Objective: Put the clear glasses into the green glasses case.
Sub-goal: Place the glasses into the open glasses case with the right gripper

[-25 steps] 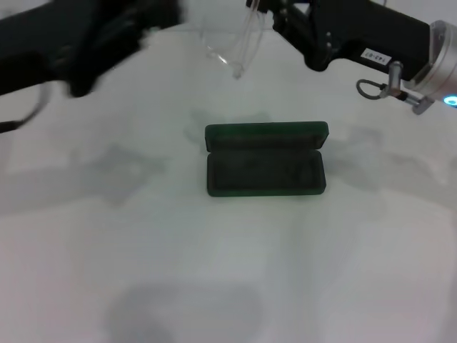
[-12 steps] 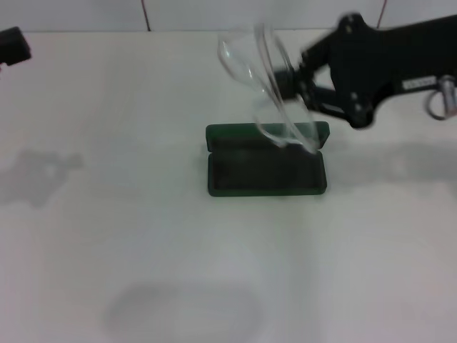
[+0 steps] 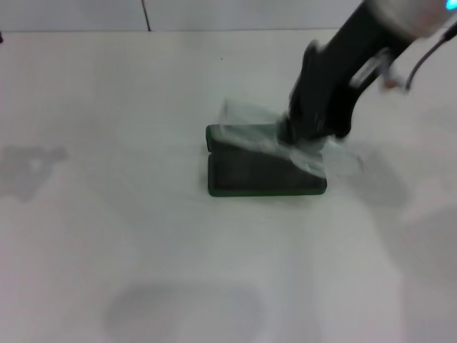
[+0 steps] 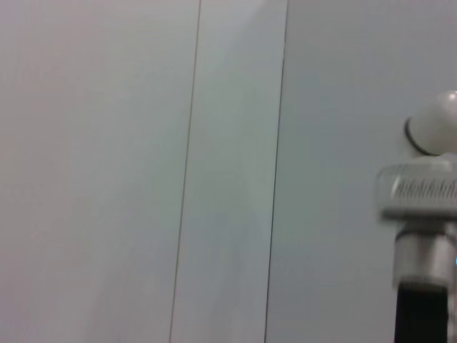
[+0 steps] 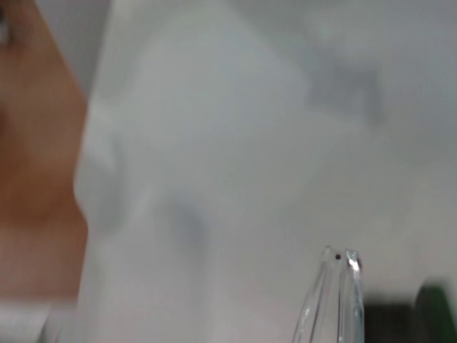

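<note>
My right gripper [image 3: 303, 139] is still well above the right rear of the green glasses case [image 3: 265, 175], which sits open on the white table [image 3: 143, 236] with its lid hinged up at the back and its dark tray facing me. The clear glasses [image 3: 275, 139] hang from that gripper and slant through the air above the case: one end is over the lid's left part, the other runs past the tray's right end and overhangs the table there. I judge the fingers clamped on the glasses near their right portion, since the frame is carried at the fingertips, though the contact itself is blurred. In the right wrist view only two thin transparent tips [image 5: 341, 300] of the glasses show, with a sliver of green at the edge. Key relation: the case's long axis runs left–right; the glasses' long axis is close to that but skewed and shifted right and rearward, held in the air above the case rather than in the tray. In my judgement the move needed is mainly down, with a small shift toward me, squaring the frame to the tray before release. Left gripper: not seen in any view; its wrist camera faces a pale panelled wall [image 4: 143, 171].
</note>
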Robot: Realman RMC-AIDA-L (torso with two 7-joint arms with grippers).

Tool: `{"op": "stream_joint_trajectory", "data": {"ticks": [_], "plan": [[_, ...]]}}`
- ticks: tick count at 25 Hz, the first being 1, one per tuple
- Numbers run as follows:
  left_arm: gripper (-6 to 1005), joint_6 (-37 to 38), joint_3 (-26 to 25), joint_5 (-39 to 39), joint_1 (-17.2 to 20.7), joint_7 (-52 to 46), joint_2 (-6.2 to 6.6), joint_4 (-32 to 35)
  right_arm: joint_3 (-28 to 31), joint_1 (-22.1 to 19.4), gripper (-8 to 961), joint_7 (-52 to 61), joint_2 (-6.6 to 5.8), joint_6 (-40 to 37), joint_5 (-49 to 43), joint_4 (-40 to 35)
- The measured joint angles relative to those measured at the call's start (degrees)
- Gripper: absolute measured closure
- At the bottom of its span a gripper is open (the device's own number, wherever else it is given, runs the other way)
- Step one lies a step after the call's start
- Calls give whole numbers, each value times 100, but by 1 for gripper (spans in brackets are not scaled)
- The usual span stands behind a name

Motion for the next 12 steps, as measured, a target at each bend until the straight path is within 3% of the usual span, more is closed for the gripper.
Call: {"op": "stream_joint_trajectory", "data": {"ticks": [4, 12], "plan": [[956, -8, -5, 8, -11, 103, -51, -87, -981, 504, 891, -44, 39, 539, -385, 1148], [956, -19, -9, 8, 27, 241, -116, -209, -2169, 516, 890, -175, 49, 1635, -497, 1649]]}}
